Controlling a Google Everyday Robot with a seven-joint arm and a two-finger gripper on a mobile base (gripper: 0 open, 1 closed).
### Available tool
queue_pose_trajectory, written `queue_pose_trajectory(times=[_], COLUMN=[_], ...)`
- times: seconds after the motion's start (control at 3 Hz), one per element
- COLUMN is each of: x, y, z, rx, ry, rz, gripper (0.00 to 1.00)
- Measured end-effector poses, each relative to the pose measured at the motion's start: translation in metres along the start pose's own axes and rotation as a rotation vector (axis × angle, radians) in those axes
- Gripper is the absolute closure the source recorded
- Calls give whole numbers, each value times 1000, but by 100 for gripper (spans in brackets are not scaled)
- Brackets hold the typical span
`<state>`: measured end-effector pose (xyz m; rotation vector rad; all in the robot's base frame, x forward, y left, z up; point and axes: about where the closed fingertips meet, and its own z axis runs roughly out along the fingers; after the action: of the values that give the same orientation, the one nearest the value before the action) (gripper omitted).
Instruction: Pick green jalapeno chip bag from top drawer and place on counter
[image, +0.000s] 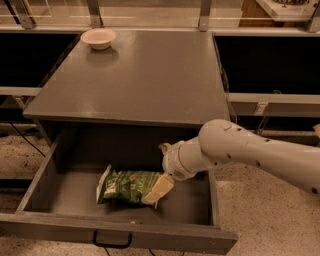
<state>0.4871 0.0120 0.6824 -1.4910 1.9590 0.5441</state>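
Observation:
The green jalapeno chip bag (126, 186) lies flat on the floor of the open top drawer (55, 180), near its middle. The drawer is pulled out, and its black pull handle (112, 241) shows on the front panel. My gripper (156, 192) reaches down into the drawer from the right on the white arm (250, 152) and is at the bag's right end, overlapping it. The grey counter (150, 80) lies above the drawer.
A small cream bowl (98, 38) stands at the counter's back left corner. Dark shelving and metal rails flank the cabinet on both sides. Speckled floor (260, 220) lies to the right of the drawer.

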Motion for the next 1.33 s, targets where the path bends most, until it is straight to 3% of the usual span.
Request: queue_pose_trajectory(times=[0.33, 0.67, 1.0, 1.33], x=[1, 1, 1, 0], y=[1, 7, 7, 8], z=[4, 30, 30, 35], rx=[-11, -67, -67, -12], ry=[-15, -42, -42, 15], rz=[14, 35, 35, 25], gripper=[0, 0, 0, 0])
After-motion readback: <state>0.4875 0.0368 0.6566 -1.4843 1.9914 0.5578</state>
